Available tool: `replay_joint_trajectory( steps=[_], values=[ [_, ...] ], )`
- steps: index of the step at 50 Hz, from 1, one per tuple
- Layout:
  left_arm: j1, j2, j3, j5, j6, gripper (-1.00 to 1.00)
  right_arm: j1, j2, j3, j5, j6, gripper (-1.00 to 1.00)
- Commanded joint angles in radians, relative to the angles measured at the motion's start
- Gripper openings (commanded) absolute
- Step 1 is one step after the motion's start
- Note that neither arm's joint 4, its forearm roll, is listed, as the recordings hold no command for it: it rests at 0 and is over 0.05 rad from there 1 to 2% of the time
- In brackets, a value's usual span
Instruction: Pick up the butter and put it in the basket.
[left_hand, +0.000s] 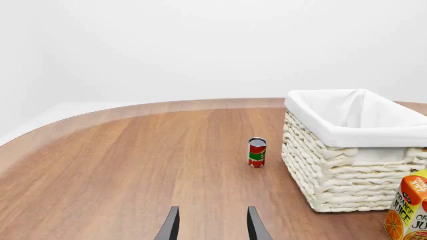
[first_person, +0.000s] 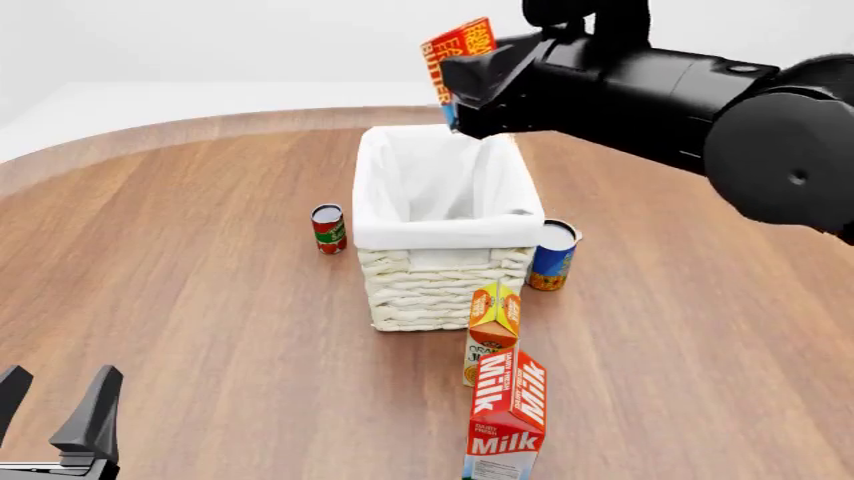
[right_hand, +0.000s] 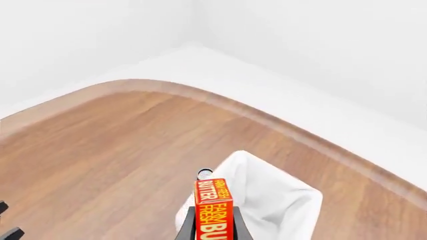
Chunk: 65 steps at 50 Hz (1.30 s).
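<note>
My right pincer (right_hand: 212, 231) was closed on the butter (first_person: 458, 58), which I held in the air at the upper middle of the front frame, above the far end of the basket (first_person: 441, 238). My left pincer (first_person: 54, 408) stood open with nothing in it, at the lower left corner of that frame. The milk carton (first_person: 506, 418) and the juice carton (first_person: 491, 320) stood below the basket in the frame.

Colours, tabletop

Red-orange butter (first_person: 458, 58), white lettering; cream woven basket (first_person: 434, 285), white liner; red Milk carton (first_person: 509, 418); orange juice carton (first_person: 494, 315); brown wood table (first_person: 174, 270).
</note>
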Motion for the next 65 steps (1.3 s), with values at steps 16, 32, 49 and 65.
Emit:
replay_joint_trajectory(
  steps=[16,32,49,65],
  values=[
    [0.0,0.0,0.0,0.0,0.0,1.0,-0.039,0.179,-0.047,0.023,-0.037,-1.0],
    [0.0,0.0,0.0,0.0,0.0,1.0,-0.051,0.24,-0.012,-0.036,-0.044,-1.0],
    [0.0,0.0,0.0,0.0,0.0,1.0,-0.049,0.281,-0.006,-0.071,-0.035,-1.0],
    [0.0,0.0,0.0,0.0,0.0,1.0,-0.068,0.318,-0.027,-0.092,-0.035,-1.0]
  ],
)
